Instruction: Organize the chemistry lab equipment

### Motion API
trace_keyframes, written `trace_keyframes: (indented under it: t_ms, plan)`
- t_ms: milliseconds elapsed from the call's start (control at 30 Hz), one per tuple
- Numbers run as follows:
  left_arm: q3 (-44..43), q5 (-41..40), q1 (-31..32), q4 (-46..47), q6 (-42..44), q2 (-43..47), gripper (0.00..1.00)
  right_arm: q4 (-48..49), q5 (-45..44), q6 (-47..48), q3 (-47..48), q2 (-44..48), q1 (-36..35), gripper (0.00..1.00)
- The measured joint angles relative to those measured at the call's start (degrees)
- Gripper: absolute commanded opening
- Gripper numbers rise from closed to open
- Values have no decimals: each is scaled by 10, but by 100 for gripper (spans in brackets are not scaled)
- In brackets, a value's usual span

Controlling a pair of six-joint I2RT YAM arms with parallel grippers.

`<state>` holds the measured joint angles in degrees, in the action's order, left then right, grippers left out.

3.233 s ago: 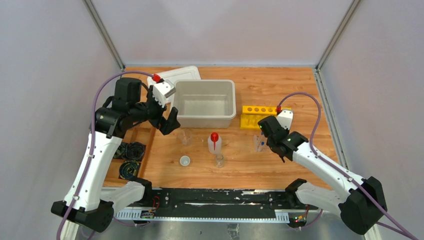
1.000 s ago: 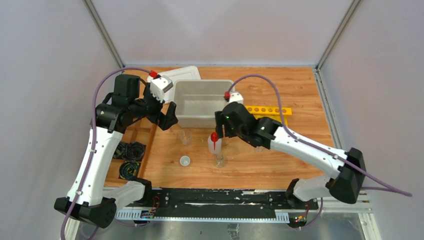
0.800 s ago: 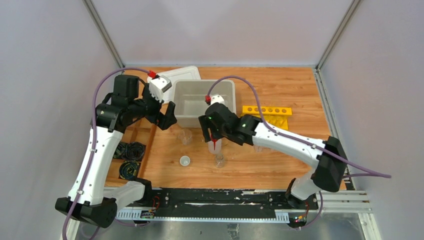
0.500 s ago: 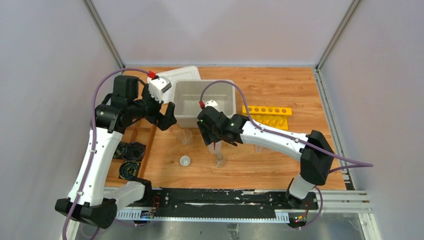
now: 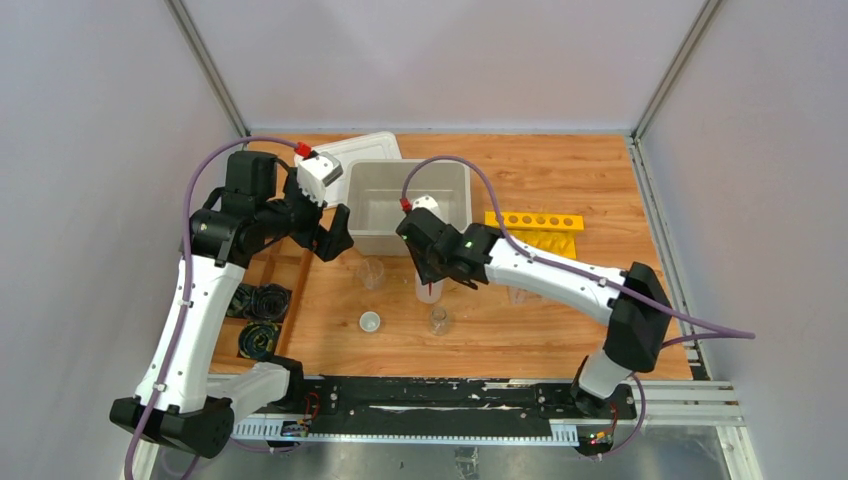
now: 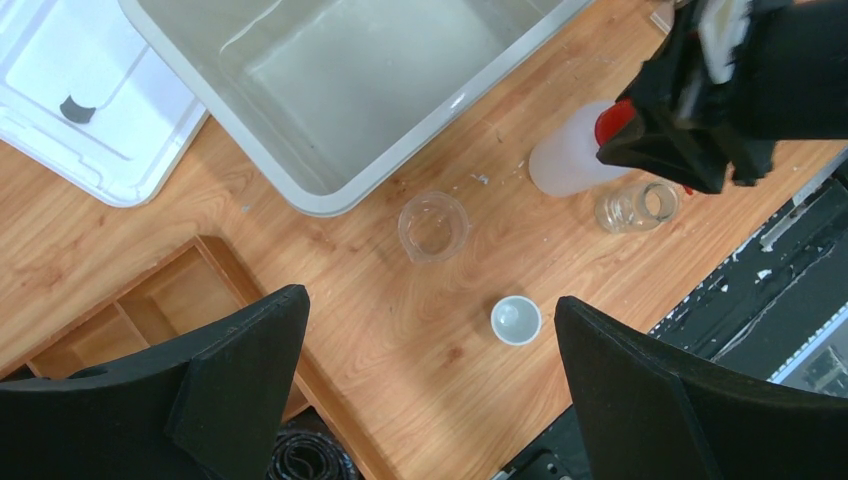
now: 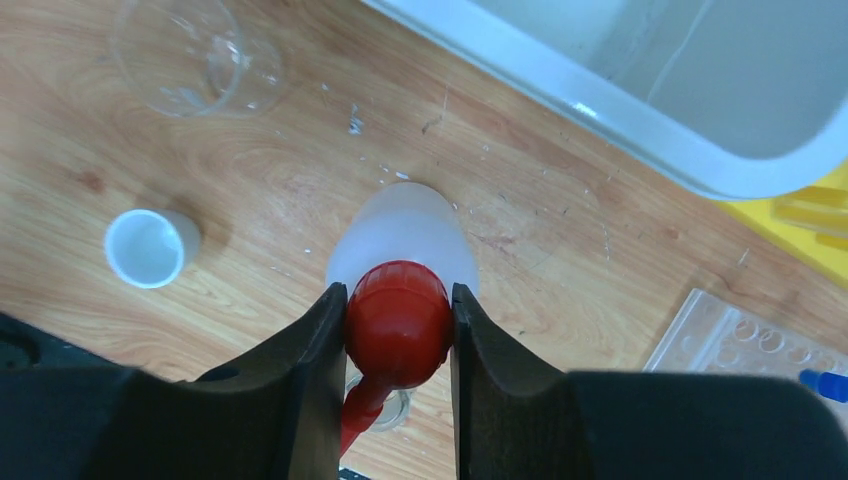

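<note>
The white squeeze bottle (image 5: 428,289) with the red nozzle stands upright on the table in front of the bin. My right gripper (image 5: 430,268) is over it, shut on its red cap (image 7: 398,322), one finger on each side. A clear beaker (image 5: 371,272), a tiny white cup (image 5: 370,321) and a small glass flask (image 5: 438,320) stand nearby. My left gripper (image 5: 335,240) is open and empty, high above the beaker (image 6: 433,225) and the cup (image 6: 516,320). A blue-capped tube (image 7: 825,382) shows at the right wrist view's edge.
A grey bin (image 5: 408,205) sits at the back centre, its white lid (image 5: 365,150) behind it. A yellow tube rack (image 5: 533,228) and a clear rack (image 7: 740,340) lie to the right. Black cable coils (image 5: 262,300) sit in a wooden tray at the left.
My right arm swung left from the yellow rack to the squeeze bottle and closed on its red cap. The left arm barely moved.
</note>
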<state>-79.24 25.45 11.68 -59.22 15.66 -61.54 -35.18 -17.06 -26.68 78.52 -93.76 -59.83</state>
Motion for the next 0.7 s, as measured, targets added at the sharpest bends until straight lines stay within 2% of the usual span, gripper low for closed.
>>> trace_keyframes:
  t_ms: [233,433,567,700]
  plan:
    - [0,0,0,0,0,1,100,-16,47,10,66,86,28,0]
    - [0,0,0,0,0,1,100,0,152,-2,148,137,122,0]
    - [0,0,0,0,0,1,100,16,194,-16,183,102,165,0]
    - [0,1,0,0,0,2,100,35,221,-24,243,0,182,0]
